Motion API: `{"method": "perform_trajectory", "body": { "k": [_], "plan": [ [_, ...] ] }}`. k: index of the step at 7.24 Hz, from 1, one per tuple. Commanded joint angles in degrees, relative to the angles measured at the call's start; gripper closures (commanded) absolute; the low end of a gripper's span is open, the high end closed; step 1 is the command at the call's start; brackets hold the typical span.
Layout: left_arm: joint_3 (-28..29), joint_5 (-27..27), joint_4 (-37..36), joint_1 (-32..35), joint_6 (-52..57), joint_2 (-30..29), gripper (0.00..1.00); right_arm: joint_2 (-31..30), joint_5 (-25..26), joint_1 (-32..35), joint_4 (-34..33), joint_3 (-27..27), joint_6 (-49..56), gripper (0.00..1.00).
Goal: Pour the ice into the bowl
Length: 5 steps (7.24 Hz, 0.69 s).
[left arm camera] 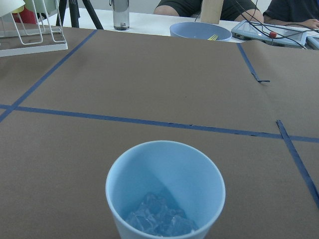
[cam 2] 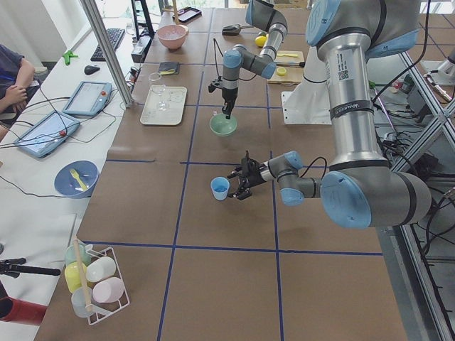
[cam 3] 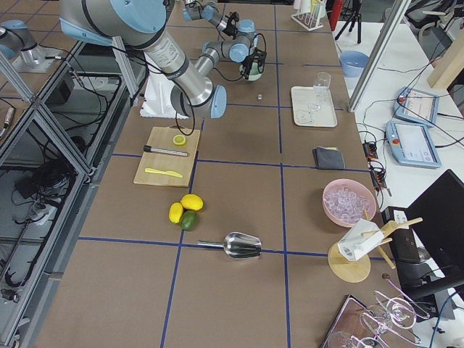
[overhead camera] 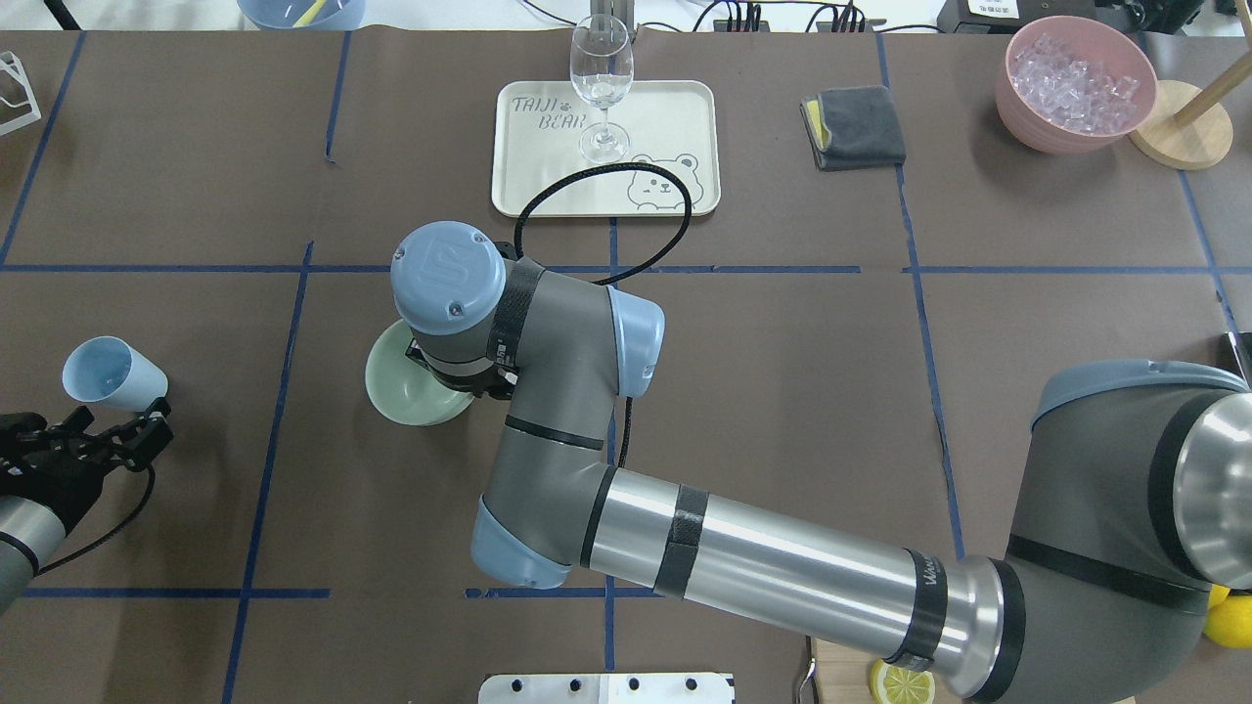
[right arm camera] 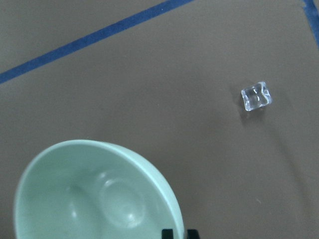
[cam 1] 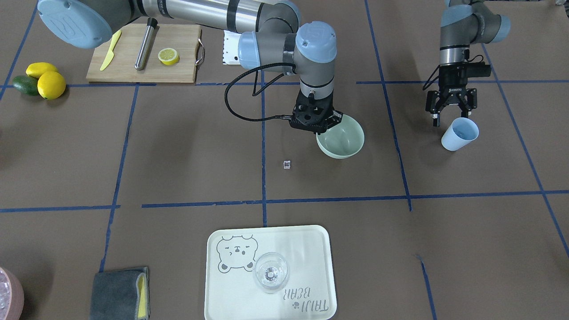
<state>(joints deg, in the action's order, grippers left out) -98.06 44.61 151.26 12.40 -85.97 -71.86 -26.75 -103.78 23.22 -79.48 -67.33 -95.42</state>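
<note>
The pale mint-green bowl [cam 1: 351, 133] sat near the middle of the brown paper-covered counter [cam 1: 178, 146]. The right pincer [right arm camera: 178, 232] came down on the part of its rim on the robot's right. In the right wrist view the two dark fingertips stood close together with the rim between them, pinching the bowl. Whether the bowl rested flat on the counter could not be told.

Well apart from the bowl, on the robot's left side of it, stood the light blue cup [left arm camera: 164, 184], upright. The ice [left arm camera: 158, 220], a small heap of clear cubes, lay in the bottom of this cup. The left pincer [cam 1: 452, 118] slanted down just behind the cup, on the robot's side. Its fingers were spread and the cup was just ahead of the tips. Whether they touched the cup could not be told.

A lone clear cube [right arm camera: 256, 95] lay on the counter near the bowl, on the robot's right of it and a little farther from the robot. Beyond the bowl, farther from the robot, a cream tray [overhead camera: 675, 108] carried an upright wine glass [overhead camera: 601, 83]. Far off to the bowl's right, at the counter's far edge, was a pink container [overhead camera: 1027, 108] filled with more clear cubes.
</note>
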Motion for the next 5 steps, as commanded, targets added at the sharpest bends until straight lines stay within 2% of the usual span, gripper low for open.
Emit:
{"method": "perform_trajectory", "body": {
  "k": [1,3,5],
  "plan": [
    [1.90,0.04,0.00,-0.01,0.19,-1.44,0.00,0.11,1.47,0.07,0.46,0.71,-0.03,0.00],
    [2.96,-0.05,0.00,-0.01,0.62,-2.59,0.00,1.25,1.48,0.07,0.38,0.44,-0.29,0.00],
    [3.93,-2.85,0.00,0.08,0.71,-2.59,0.00,1.35,1.48,0.25,0.38,0.18,-0.47,0.00]
  ]
}}
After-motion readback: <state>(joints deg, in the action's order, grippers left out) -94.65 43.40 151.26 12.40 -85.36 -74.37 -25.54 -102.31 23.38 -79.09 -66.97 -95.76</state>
